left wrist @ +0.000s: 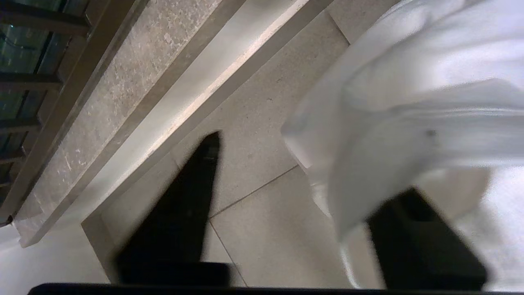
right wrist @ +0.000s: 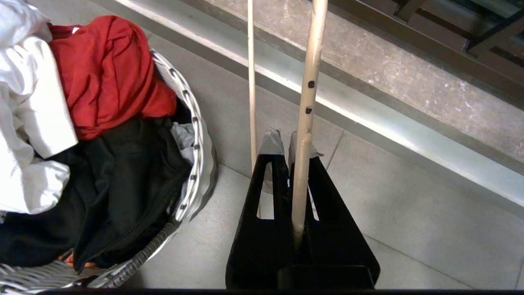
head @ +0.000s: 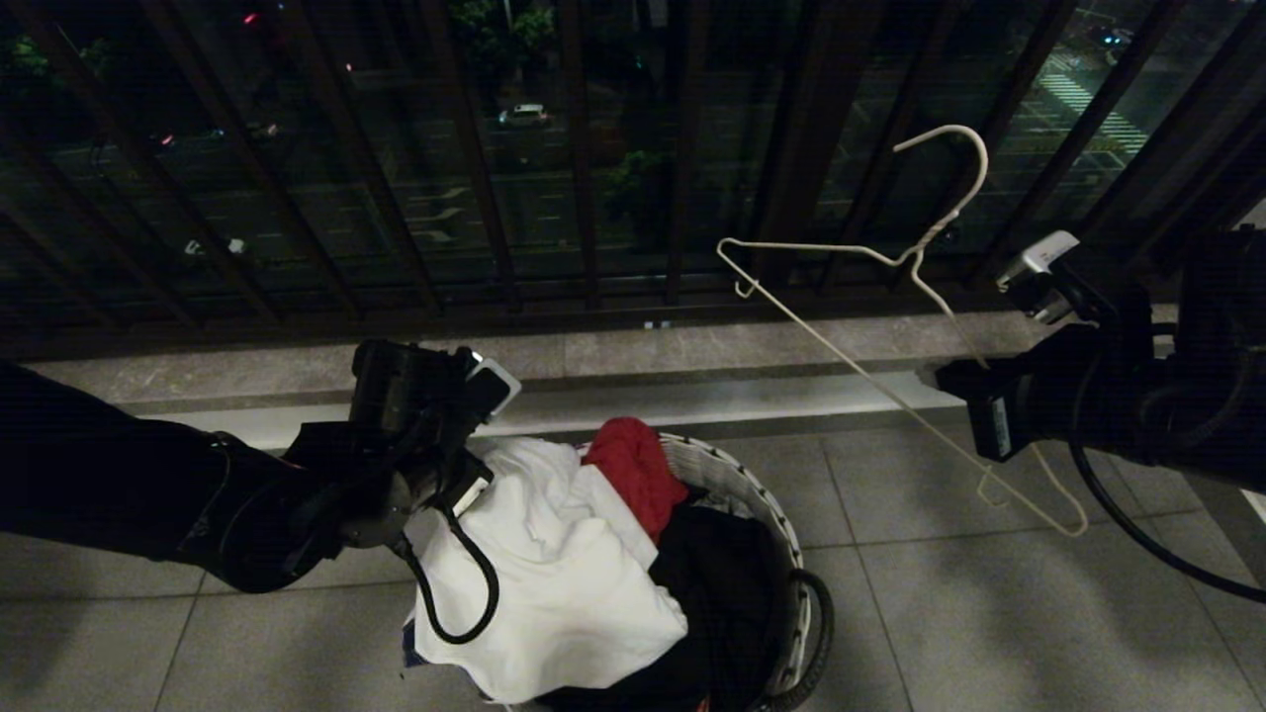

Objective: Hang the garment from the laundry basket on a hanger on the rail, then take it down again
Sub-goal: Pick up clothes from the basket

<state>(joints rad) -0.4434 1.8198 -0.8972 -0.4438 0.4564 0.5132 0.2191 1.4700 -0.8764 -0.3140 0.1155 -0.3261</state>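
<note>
Setting: grey tiled balcony floor (head: 940, 593), dark railing (head: 593, 198) behind.
Left gripper (left wrist: 294, 229): jaws partly open, T-shirt (head: 564, 583) fold between them, over laundry basket (head: 781, 534).
Right gripper (right wrist: 286, 143): jaws clamped on wire hanger (head: 860, 366).

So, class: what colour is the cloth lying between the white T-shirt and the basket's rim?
Red cloth; clearest in the right wrist view.

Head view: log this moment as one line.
left hand: at garment over laundry basket, grip unclear | right hand: shut on hanger, held above floor | rail: visible
</note>
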